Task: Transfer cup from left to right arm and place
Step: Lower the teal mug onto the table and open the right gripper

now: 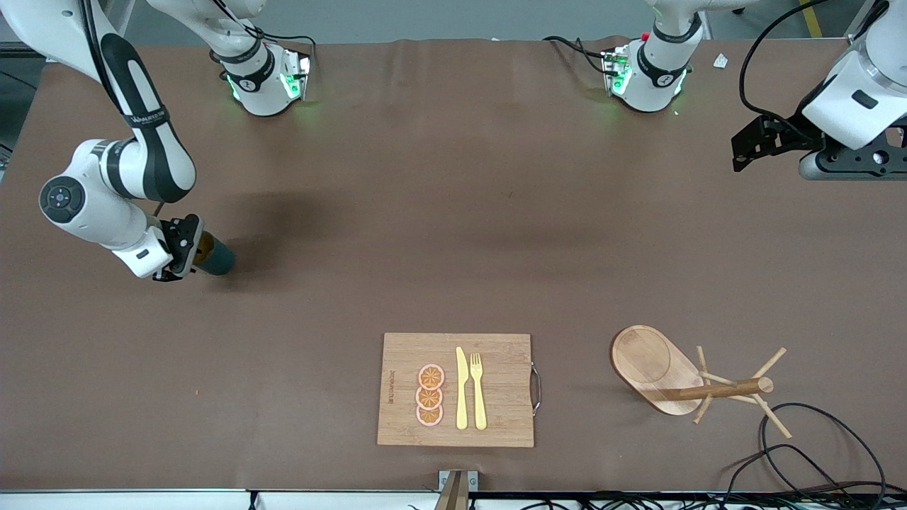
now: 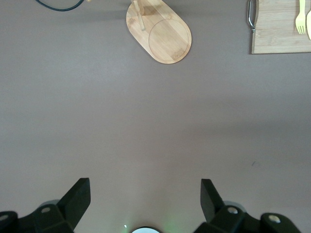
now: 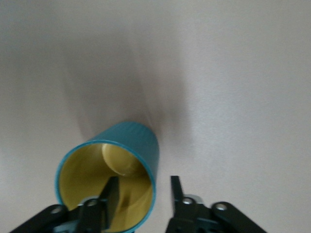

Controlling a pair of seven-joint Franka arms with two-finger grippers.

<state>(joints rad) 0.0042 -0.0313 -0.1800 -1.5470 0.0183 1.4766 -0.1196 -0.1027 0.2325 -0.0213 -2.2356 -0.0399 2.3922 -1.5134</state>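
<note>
The dark teal cup [image 1: 218, 259] is near the right arm's end of the table, its yellowish inside facing the right gripper [image 1: 190, 249]. In the right wrist view one finger [image 3: 111, 196] is inside the cup [image 3: 131, 145] and the other is outside its rim. There is a gap on both sides of the wall, so the right gripper [image 3: 143, 196] is open around the rim. The handle is hidden. The cup rests on the table. The left gripper [image 1: 752, 145] hangs open and empty over the left arm's end, and its fingers are wide apart in the left wrist view [image 2: 146, 196].
A wooden cutting board [image 1: 404, 354] with three orange slices, a yellow knife and a fork lies near the front camera's edge. A wooden peg rack [image 1: 723, 388] stands upright on its oval base [image 2: 160, 31] toward the left arm's end. Black cables [image 1: 815, 453] lie at that near corner.
</note>
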